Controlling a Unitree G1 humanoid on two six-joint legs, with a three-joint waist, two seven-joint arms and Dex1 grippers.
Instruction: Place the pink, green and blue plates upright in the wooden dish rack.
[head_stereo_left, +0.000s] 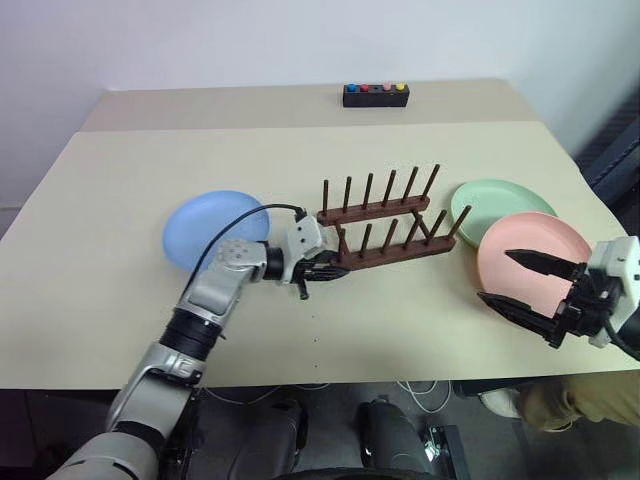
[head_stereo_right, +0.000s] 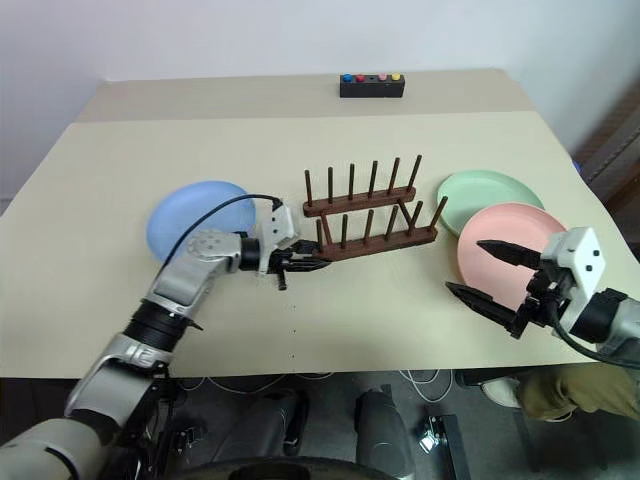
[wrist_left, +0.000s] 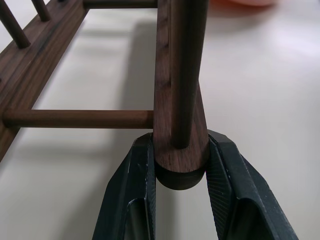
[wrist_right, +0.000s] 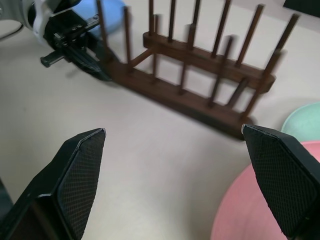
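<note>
The wooden dish rack stands in the middle of the table with bare pegs. My left gripper is shut on the left end of its near rail, one finger on each side. The blue plate lies flat just behind my left wrist. At the right the pink plate lies flat, partly overlapping the green plate behind it. My right gripper hovers open over the pink plate's near edge, its fingers spread wide and pointing toward the rack.
A small black box with coloured buttons sits at the far edge of the table. The table's front edge runs just below my right arm.
</note>
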